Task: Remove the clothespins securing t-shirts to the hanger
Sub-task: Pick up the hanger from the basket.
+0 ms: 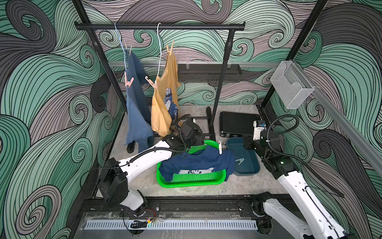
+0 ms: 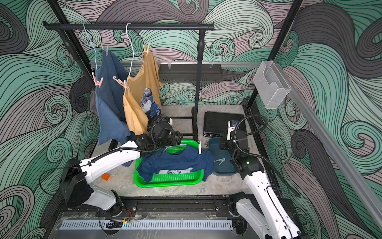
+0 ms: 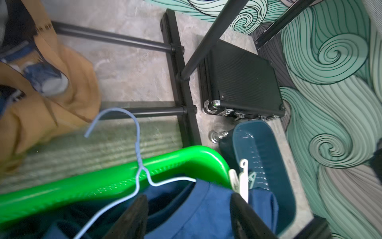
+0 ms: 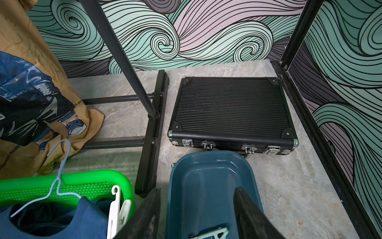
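Found white pin (image 1: 220, 147) clipped on navy shirt (image 1: 196, 163) shoulder, basket (image 1: 186, 183) 1 o'clock corner. Judged light, stiff, springy, probably slick; pinch tail ends, not hook. Saw left jaws wide, empty, above shirt; right jaws wide, empty, over tray (image 1: 250, 165) holding pale pin (image 1: 239, 161).

Far left, the rack (image 1: 186, 26) carries the left shirt (image 1: 138, 107) and the right shirt (image 1: 161, 107). Nearer, a third shirt (image 1: 196, 160) lies in the basket (image 1: 190, 183). Right of it the tub (image 1: 248, 172) holds a clothespin (image 1: 239, 161), the case (image 1: 237, 123) behind.
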`<state>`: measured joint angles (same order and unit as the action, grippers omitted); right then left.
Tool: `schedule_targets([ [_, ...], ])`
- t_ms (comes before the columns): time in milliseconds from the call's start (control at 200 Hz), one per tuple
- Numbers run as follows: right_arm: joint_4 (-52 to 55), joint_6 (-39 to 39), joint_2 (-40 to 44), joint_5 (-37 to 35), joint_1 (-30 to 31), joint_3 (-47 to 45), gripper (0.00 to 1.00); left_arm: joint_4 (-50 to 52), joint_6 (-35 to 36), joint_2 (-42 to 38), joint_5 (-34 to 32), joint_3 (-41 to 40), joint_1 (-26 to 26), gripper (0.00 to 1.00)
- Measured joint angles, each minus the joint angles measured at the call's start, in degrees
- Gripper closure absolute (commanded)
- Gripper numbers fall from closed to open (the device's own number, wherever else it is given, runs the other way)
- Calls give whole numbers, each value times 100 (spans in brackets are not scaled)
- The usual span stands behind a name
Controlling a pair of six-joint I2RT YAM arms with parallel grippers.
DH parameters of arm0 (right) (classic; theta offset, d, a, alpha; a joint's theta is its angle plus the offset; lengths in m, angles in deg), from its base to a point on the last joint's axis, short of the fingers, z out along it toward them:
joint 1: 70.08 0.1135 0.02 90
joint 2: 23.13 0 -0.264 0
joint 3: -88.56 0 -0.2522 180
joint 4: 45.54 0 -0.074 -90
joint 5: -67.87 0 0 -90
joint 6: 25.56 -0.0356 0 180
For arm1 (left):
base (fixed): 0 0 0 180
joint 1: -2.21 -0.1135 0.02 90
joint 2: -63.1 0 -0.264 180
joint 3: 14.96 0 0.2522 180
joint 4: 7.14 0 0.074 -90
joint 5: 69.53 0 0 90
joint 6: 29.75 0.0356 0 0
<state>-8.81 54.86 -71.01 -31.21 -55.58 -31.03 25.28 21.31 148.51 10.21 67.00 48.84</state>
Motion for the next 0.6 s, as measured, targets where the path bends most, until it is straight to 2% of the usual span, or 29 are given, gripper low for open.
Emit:
schedule_targets([
  [265,0,90,0,26,0,37,41,146,645,450,-37,122,-389,41],
  [430,-7,162,-2,55,0,52,41,151,791,778,256,262,-750,47],
  [600,-2,208,-11,57,0,85,41,245,894,1248,682,769,-935,50],
])
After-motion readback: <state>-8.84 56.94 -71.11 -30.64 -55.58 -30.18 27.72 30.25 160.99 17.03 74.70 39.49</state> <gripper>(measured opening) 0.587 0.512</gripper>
